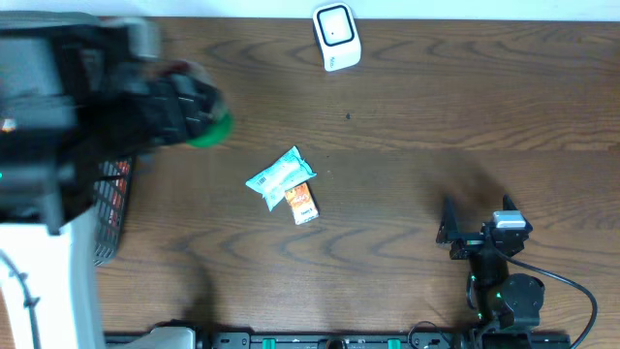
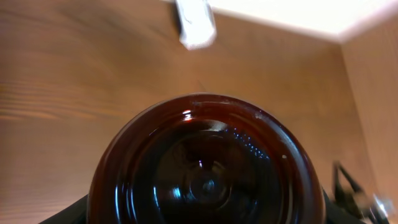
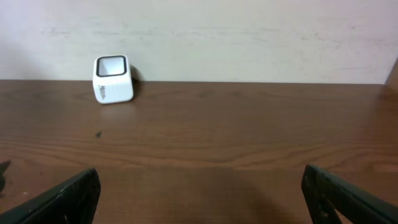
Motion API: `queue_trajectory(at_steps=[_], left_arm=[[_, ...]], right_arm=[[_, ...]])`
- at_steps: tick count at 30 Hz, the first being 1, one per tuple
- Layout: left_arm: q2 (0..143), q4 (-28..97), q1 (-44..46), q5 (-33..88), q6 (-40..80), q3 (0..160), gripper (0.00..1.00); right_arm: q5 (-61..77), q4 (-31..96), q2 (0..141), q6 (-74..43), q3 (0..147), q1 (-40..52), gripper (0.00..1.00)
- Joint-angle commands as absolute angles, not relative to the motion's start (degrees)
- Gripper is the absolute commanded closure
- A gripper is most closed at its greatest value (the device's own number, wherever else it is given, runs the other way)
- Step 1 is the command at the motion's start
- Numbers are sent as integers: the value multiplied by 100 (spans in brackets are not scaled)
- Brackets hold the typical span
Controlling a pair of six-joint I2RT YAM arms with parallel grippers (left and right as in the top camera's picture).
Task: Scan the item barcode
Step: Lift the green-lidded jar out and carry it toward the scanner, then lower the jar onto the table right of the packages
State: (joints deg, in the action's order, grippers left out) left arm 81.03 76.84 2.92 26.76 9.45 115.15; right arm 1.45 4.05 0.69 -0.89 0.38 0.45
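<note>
My left gripper (image 1: 199, 109) is raised high over the table's left side, blurred in the overhead view, and is shut on a dark brown bottle (image 2: 202, 165). The bottle's round end fills the left wrist view and hides the jaws. A green part (image 1: 213, 131) shows just under the gripper from above. The white barcode scanner (image 1: 336, 37) stands at the table's far edge, ahead of the bottle (image 2: 196, 25) and far left in the right wrist view (image 3: 112, 79). My right gripper (image 1: 477, 218) rests low at the front right, open and holding nothing (image 3: 202, 193).
A light blue packet (image 1: 280, 175) and an orange packet (image 1: 303, 204) lie together mid-table. A grey basket (image 1: 112, 208) sits at the left edge, partly under the left arm. A wall runs behind the scanner.
</note>
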Motion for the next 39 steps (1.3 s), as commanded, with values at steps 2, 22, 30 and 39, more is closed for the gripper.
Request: queue_trajectory(at_steps=[2,22,30,39], left_arm=[[8733,7693,1562,2786,860,10934,31],[12639,6082,3719,2091,1135,9981,31],[12724,5881,3763,2093,1175,10095,7],[11876,5798,3776,1946,1179,10235,7]], right_arm=[[113,427,43,-104,32,21,1],[113,427,45,-104,32,21,1],[113,427,45,-104,32,21,1],[113,427,45,-104,32,21,1]])
